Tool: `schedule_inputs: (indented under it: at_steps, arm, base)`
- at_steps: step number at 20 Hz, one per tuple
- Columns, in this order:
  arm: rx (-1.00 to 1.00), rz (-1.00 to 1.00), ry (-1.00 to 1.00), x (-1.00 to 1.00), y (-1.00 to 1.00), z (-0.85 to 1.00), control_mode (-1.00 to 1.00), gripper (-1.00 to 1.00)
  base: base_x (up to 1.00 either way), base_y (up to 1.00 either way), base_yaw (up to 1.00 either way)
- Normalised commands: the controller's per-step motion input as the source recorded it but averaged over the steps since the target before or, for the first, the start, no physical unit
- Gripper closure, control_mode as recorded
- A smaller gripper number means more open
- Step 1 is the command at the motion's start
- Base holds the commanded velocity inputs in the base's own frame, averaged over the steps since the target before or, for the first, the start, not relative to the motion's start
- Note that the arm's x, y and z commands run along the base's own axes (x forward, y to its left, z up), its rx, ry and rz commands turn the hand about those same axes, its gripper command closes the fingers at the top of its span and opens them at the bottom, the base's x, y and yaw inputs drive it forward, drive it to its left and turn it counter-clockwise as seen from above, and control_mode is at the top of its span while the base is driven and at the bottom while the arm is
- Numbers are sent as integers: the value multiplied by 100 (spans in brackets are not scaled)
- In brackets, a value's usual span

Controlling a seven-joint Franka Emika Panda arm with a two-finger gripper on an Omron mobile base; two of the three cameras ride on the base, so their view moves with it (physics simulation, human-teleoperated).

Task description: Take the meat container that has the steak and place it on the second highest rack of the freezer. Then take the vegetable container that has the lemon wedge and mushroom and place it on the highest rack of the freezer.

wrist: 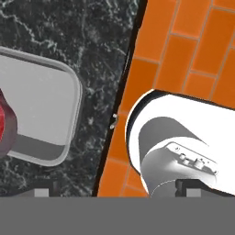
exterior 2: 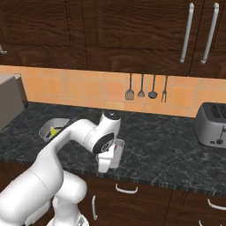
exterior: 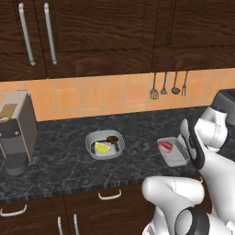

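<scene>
light: even, bright, rendered | shadows: faint | glare: none | blur: slight, low resolution

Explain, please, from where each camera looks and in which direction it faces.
Left base view: behind the arm's left, looking down at the counter; vegetable container, meat container; white arm lower right.
Right base view: behind the arm's right, same counter, toaster; arm lower left.
Hand view: on the hand, looking along the open gripper at the meat container with the steak.
All three views share the meat container.
</scene>
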Motion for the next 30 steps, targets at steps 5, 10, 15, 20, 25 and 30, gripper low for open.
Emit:
schedule_inputs:
  at_steps: [5, 10, 15, 20, 25, 30]
  arm:
    - [3, 0, 6, 20, -20, -24, -100, -100]
    - [0, 0, 8, 15, -2, -39, -100, -100]
    - [2, 0, 2, 23, -11, -9, -100, -100]
    - [0, 0, 6, 36, 0, -8, -100, -100]
    - [0, 0, 10, 31, -4, -30, -100, -100]
    - [0, 0, 9, 12, -3, -26, -100, -100]
  base:
    - [0, 0, 0]
    - [0, 0, 0]
    - [0, 0, 0]
    - [0, 0, 0]
    - [0, 0, 0]
    - [0, 0, 0]
